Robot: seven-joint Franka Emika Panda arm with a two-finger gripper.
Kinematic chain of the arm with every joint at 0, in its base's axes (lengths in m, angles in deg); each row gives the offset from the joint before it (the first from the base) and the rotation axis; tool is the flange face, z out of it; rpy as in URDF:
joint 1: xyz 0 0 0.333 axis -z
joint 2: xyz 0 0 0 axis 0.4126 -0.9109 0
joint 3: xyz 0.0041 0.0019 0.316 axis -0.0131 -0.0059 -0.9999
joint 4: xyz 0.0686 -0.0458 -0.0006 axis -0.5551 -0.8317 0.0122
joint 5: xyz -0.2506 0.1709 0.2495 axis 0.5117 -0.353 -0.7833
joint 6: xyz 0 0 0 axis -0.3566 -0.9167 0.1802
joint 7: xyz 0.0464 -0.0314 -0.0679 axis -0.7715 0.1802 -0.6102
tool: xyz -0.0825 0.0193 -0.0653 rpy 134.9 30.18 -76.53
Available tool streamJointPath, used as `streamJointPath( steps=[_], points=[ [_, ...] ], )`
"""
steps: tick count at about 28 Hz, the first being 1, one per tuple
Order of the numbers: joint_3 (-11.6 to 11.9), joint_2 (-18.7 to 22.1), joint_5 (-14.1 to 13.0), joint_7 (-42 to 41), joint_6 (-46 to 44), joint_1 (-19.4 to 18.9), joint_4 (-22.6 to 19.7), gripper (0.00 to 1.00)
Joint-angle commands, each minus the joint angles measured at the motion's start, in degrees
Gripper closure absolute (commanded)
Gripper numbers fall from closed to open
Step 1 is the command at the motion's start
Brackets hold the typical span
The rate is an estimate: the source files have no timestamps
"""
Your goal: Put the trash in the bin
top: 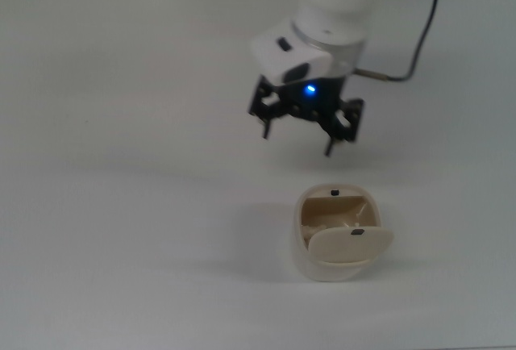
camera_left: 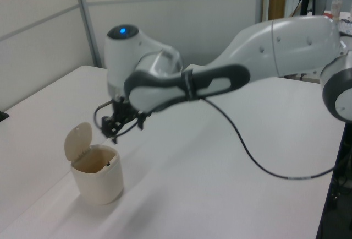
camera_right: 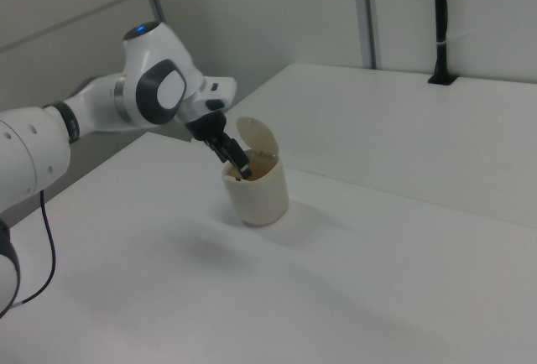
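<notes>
Gripper (top: 297,134) spread wide, holds nothing, hangs in air at about 11 o'clock from bin (top: 321,263) in top view, clear of rim. Bin upright on white table (top: 121,205), flap lid (top: 351,243) raised. Trash (top: 348,222) inside bin, pale wad partly visible below rim.

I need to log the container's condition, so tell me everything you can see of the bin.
The bin is a small, rounded, cream-beige container that looks like plastic, standing upright on the white table. Its semicircular flap lid is tipped open, showing a tan inside. There are two small dark marks, one on the lid and one on the inner rim. The open gripper hangs clear of it; only the table touches it.
</notes>
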Motion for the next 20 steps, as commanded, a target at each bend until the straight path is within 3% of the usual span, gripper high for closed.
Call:
streamJointPath(
  steps=[1, 6, 11, 14, 20],
  points=[
    [0.1, 6.9, -3.8, -15.0, -10.9, 3.8, -3.5, 0.0],
    [0.2, 12.9, -8.2, -28.4, -20.4, 9.6, -5.7, 0.0],
    [0.2, 19.3, -9.0, -37.8, -24.3, 15.7, -10.7, 0.0],
    [0.3, 20.2, -8.8, -41.9, -26.2, 18.7, -11.1, 0.0],
    [0.4, 19.3, -8.3, -42.9, -26.7, 20.8, -11.2, 0.0]
  ],
)
